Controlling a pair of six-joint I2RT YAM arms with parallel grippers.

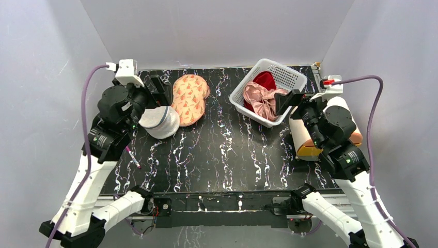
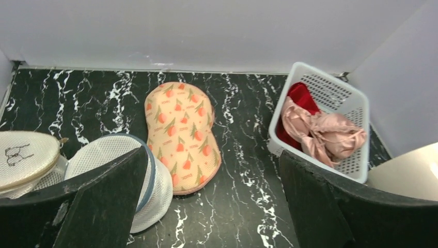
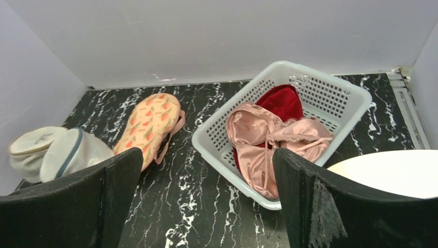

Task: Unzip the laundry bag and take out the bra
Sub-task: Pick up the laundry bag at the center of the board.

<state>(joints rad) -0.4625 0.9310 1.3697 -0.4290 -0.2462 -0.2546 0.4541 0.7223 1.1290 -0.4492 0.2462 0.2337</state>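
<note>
left fingers spread, empty | right fingers spread, empty | bag on surface, left side, between cream pouch and peach-print pad | pouch's dark mark unreadable

Plain pale grey walls close in on three sides around a black table veined with white, under even light.

The laundry bag lies at the left of the surface, a second pouch touching its left side. A pad lies just behind and right of the bag. A pen lies in front of it. At the right rear stands a basket; in it a garment partly covers a cloth.
</note>
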